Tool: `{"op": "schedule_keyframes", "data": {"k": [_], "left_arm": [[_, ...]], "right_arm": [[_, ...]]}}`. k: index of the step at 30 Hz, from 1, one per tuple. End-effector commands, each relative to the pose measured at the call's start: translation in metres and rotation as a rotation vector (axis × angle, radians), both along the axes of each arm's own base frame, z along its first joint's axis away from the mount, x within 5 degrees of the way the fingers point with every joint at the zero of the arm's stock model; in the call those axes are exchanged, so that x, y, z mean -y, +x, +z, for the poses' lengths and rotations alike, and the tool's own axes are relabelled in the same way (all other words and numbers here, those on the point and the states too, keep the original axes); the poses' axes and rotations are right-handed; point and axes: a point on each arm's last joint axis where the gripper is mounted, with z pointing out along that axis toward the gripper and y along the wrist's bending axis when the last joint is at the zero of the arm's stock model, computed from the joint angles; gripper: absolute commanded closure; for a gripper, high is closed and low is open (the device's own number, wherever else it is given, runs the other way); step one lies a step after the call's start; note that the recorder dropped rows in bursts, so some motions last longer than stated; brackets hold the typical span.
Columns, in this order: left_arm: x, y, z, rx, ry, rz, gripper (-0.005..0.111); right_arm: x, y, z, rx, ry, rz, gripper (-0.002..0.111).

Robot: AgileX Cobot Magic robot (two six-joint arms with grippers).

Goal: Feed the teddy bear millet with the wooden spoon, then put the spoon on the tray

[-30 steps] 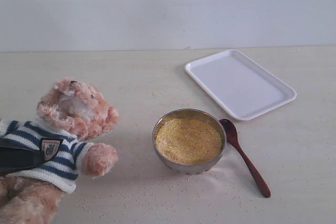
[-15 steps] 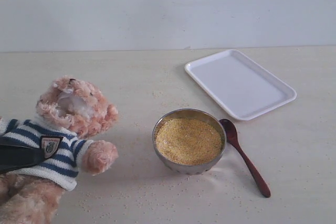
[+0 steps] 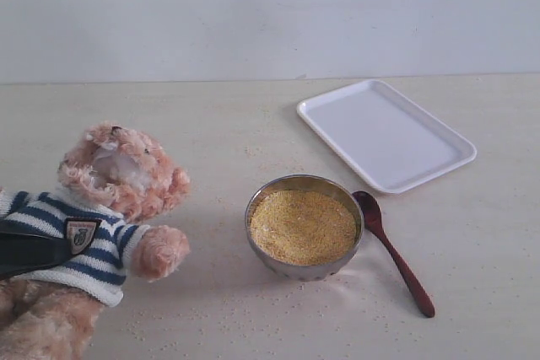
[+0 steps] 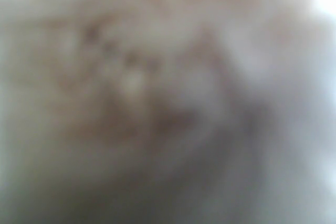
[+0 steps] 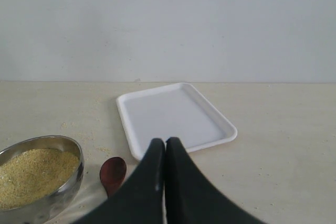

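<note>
The teddy bear (image 3: pixel 118 179) leans at the left of the exterior view in its striped sweater. My left gripper (image 3: pixel 63 249) is shut on its torso, with one dark finger (image 3: pixel 34 254) lying across the sweater. The left wrist view shows only blurred tan fur (image 4: pixel 131 87). The millet (image 3: pixel 302 225) fills a steel bowl (image 3: pixel 253 208) at the centre. The wooden spoon (image 3: pixel 396 259) lies on the table right of the bowl, its head (image 5: pixel 113 174) near the rim. The white tray (image 3: pixel 386 134) sits empty behind it. My right gripper (image 5: pixel 165 141) is shut and empty, hovering short of the tray (image 5: pixel 173 116).
Loose millet grains (image 3: pixel 278 314) are scattered on the pale table around the bowl and in front of it. A plain wall (image 3: pixel 270 14) closes the far edge of the table.
The bear and the left finger across it rose slightly a second ago and have held still since. Bowl, spoon and tray have not moved.
</note>
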Motion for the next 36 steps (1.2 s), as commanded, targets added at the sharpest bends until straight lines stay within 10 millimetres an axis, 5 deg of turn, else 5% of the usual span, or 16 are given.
{"op": "schedule_keyframes", "data": {"k": [1,3,4,8,12,18,28,36], "left_arm": [[0.000,0.001,0.002,0.014,-0.021,0.010,0.102],[0.000,0.001,0.002,0.014,-0.021,0.010,0.102],[0.000,0.001,0.002,0.014,-0.021,0.010,0.102],[0.000,0.001,0.002,0.014,-0.021,0.010,0.102],[0.000,0.001,0.002,0.015,-0.020,0.009,0.102],[0.000,0.001,0.002,0.015,-0.020,0.009,0.102],[0.000,0.001,0.002,0.015,-0.020,0.009,0.102],[0.000,0.001,0.002,0.015,-0.020,0.009,0.102]], "right_arm": [[0.000,0.000,0.001,0.012,-0.003,-0.001,0.108],[-0.001,-0.001,0.001,-0.032,0.178,-0.001,0.108],[-0.002,-0.001,0.002,-0.080,0.406,0.000,0.108],[-0.007,-0.006,0.019,-0.146,0.627,0.047,0.108],[-0.007,-0.021,0.069,-0.067,0.586,0.122,0.108],[-0.009,-0.043,0.105,-0.029,0.440,0.198,0.108],[-0.009,-0.049,0.114,-0.015,0.419,0.209,0.108],[-0.015,-0.046,0.096,-0.152,0.124,0.261,0.108]]}}
